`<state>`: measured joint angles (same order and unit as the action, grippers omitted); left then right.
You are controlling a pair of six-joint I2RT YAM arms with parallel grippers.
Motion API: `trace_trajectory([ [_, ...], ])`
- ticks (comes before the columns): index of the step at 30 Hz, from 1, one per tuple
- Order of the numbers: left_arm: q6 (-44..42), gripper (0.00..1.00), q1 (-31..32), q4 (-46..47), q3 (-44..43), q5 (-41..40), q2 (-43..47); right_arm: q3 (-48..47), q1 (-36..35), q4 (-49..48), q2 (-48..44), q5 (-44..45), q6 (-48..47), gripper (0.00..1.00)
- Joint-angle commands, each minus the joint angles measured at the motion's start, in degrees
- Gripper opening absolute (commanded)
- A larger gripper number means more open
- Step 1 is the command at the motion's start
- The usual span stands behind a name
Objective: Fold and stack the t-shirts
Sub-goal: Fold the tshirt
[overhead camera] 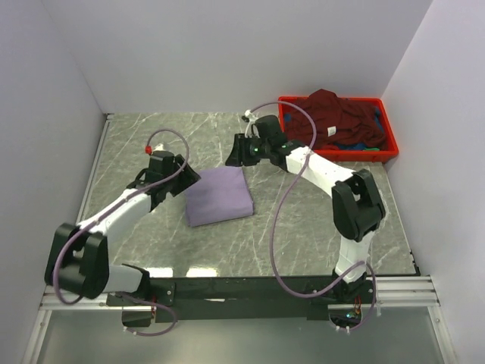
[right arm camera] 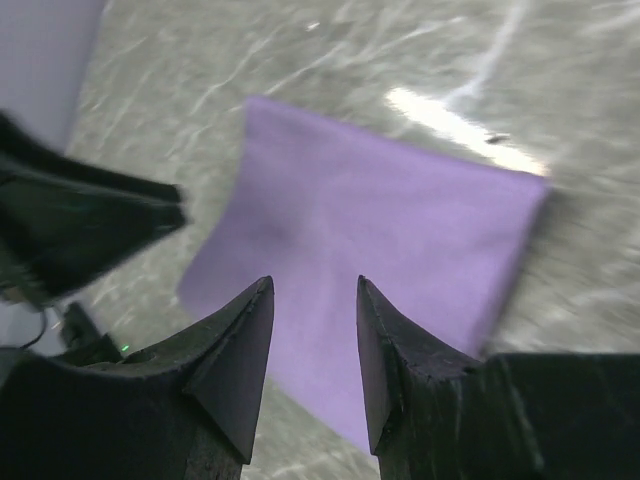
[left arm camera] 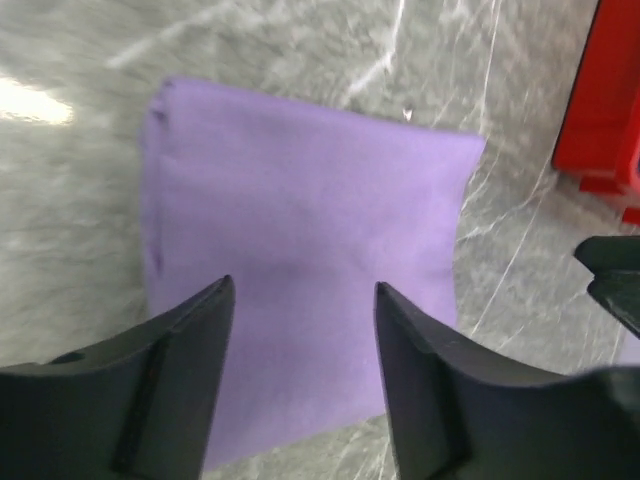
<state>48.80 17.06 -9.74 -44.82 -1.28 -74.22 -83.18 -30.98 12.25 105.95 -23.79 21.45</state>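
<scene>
Purple shirt folded flat, both grippers empty above it

The purple shirt [overhead camera: 218, 196] lies as a neat folded square in the middle of the table [overhead camera: 151, 235]. The left gripper [left arm camera: 300, 300] hangs over its left edge and the right gripper [right arm camera: 312, 290] over its far right corner. In both wrist views the jaws stand well apart with nothing between them, so neither holds any cloth. The fold of this shirt looks done. The maroon shirt [overhead camera: 333, 114] sits crumpled in the red crate [overhead camera: 337, 157] at the far right corner of the table, well apart from the purple one. The next move is probably for the right arm to swing to the crate, pinch the maroon cloth and bring it to open table for spreading. It calls for a clean grasp of a single layer.
</scene>
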Motion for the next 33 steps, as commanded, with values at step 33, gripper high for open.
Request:
trace_trajectory([
  [33,3.4,0.58,2.6,10.9,4.8,10.6,5.6,29.5,2.9,-54.5,-3.0,-28.7,35.5,0.54],
])
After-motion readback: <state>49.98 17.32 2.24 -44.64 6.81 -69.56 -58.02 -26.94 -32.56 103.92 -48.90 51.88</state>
